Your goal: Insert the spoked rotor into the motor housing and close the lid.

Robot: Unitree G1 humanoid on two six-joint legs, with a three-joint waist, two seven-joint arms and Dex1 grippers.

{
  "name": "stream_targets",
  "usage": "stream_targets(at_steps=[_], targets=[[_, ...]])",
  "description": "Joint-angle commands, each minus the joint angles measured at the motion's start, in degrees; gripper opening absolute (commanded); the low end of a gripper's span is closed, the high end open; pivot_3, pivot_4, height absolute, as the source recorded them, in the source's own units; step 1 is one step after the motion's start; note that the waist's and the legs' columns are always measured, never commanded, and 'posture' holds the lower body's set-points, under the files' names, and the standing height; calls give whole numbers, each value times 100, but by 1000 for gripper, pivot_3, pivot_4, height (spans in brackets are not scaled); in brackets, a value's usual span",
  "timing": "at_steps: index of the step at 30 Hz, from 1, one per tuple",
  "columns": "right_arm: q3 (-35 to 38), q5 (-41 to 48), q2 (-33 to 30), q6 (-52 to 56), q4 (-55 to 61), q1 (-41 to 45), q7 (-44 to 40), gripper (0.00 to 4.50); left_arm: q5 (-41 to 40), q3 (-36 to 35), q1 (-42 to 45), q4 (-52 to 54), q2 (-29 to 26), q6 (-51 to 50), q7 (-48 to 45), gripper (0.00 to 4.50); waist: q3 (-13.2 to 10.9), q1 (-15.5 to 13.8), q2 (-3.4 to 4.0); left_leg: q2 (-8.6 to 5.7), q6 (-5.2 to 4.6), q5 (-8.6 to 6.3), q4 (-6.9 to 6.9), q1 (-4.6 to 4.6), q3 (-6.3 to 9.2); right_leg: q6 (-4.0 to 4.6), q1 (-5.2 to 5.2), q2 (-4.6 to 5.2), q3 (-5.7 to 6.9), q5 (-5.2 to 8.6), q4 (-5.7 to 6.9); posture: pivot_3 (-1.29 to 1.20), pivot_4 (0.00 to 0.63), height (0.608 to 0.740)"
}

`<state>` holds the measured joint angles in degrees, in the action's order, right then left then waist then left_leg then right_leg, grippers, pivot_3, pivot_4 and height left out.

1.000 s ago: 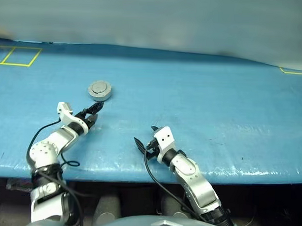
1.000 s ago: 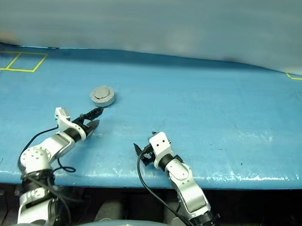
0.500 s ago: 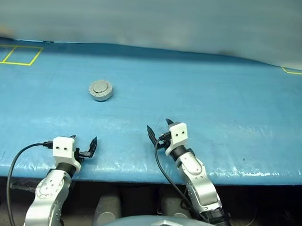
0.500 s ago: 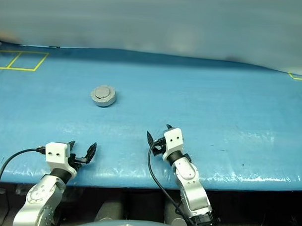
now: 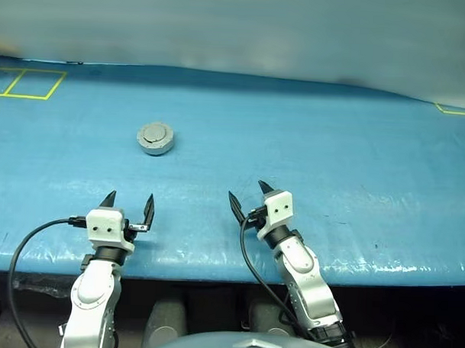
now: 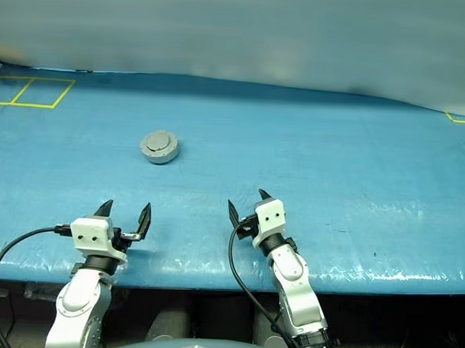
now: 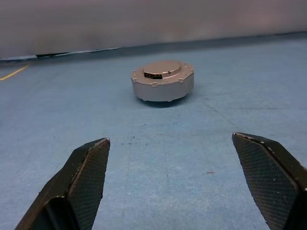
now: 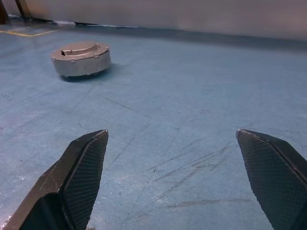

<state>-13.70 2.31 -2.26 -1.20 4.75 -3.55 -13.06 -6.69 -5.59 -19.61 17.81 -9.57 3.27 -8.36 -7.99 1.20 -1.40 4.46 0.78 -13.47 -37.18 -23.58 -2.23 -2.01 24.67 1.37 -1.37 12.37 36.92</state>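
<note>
The motor housing [image 5: 154, 143] is a low round grey drum standing on the blue table's left half. Its lid [image 5: 154, 132] lies flat on top, plain grey with a raised centre. The spoked rotor is hidden. My left gripper [image 5: 129, 205] is open and empty near the table's front edge, level and aimed at the housing [image 7: 163, 88] well ahead of it. To its right, my right gripper [image 5: 248, 196] is also open and empty, angled towards the housing [image 8: 81, 61]. Both are well clear of it.
Yellow tape squares [image 5: 25, 84] mark the table's far left corner, and another tape mark [image 5: 456, 111] sits at the far right. The blue table surface [image 5: 332, 162] ends at its front edge [image 5: 214, 259] just under the grippers. A grey wall closes the back.
My left gripper has drawn back from beside the housing to the table's front edge and rolled until its fingers stand side by side. The right gripper shifted slightly right and tipped up to level.
</note>
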Motion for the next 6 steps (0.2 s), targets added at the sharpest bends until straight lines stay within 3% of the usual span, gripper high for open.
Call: stream_targets(at_steps=[1, 6], targets=[[-32, 34, -12, 30, 154, -23, -89, 4500, -13, 40, 35, 40, -128, -36, -218, 4446, 0, 1, 0, 0, 0, 0, 0, 0, 0, 0, 0, 0, 0, 0, 0, 0, 150, 740], [-188, 96, -251, 411, 299, -69, -436, 4500, -39, 148, -42, 91, -456, -278, -673, 4446, 0, 2, 0, 0, 0, 0, 0, 0, 1, 0, 0, 0, 0, 0, 0, 0, 150, 740]])
